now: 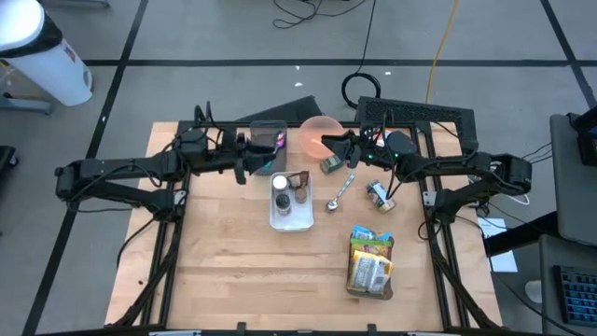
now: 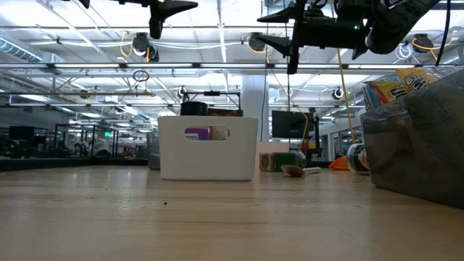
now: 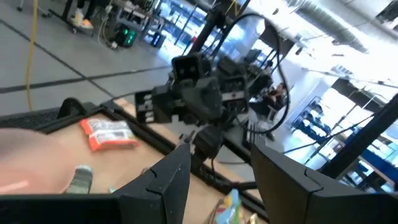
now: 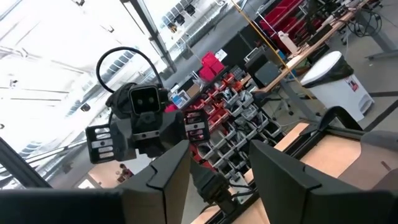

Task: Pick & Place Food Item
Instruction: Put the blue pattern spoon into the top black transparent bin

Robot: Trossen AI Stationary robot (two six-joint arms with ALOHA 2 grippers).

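Both arms raised above the bench (image 1: 224, 271), facing each other. Left gripper (image 1: 262, 161) jaws part open, empty; right gripper (image 1: 333, 143) jaws the same (gap visible in wrist views). Food items: small packet (image 1: 330, 165) just below the right jaws, beside a pink plate (image 1: 315, 131); yellow-green snack bag (image 1: 371, 263) well apart. White bin (image 1: 291, 217) holds jars (image 1: 282, 191). Labels unreadable.

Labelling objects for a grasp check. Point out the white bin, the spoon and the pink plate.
white bin (image 1: 291, 222), high view, on the bare near end of its floor.
spoon (image 1: 333, 203), high view, on its bowl.
pink plate (image 1: 312, 133), high view, on its bare left part.
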